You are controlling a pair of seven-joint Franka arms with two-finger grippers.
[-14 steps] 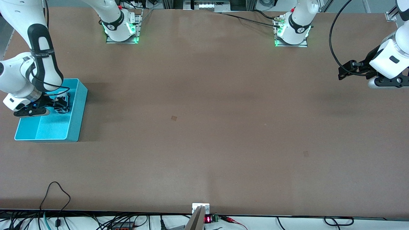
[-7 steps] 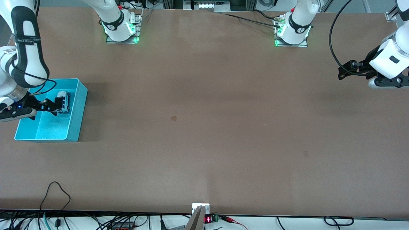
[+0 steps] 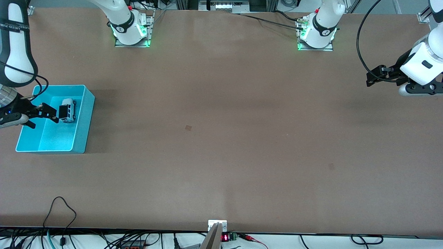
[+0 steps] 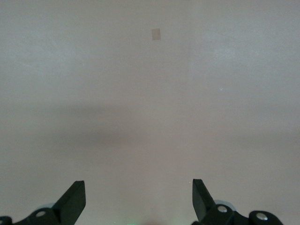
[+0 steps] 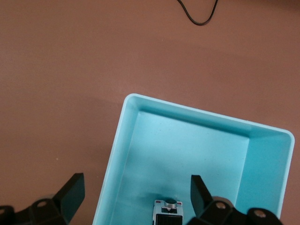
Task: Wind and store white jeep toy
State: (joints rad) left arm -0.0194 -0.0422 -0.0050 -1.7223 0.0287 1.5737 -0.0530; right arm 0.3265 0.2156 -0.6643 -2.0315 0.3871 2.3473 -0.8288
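White jeep toy (image 3: 68, 110) is what we look to first: it lies inside the turquoise bin (image 3: 84, 121), on the bin's floor, close to the wall that faces the middle of the surface (image 3: 221, 138) and in the half of the bin farther from the front camera. Its long axis runs roughly along that wall, so one end points toward the robots' bases and the other toward the front camera. We see nothing gripping it. In the right wrist view the jeep (image 5: 168, 214) shows between the two dark fingertips and below them, with a gap on each side, so we read the right pincer (image 3: 52, 113) as released, its jaws spread wide and holding nothing. That pincer hangs over the bin just beside the jeep, toward the edge of the surface at the right arm's end. The right arm is by far the nearer one. The left pincer (image 3: 375, 76) waits well apart, up over the surface at the left arm's end, its jaws likewise spread and empty; its wrist view shows only bare surface and a small pale patch (image 4: 156, 33). We judge the storing step done, since the toy sits in the bin, and whether it was wound we cannot tell. Any coming move would most likely be the right arm lifting clear of the bin without brushing the jeep.
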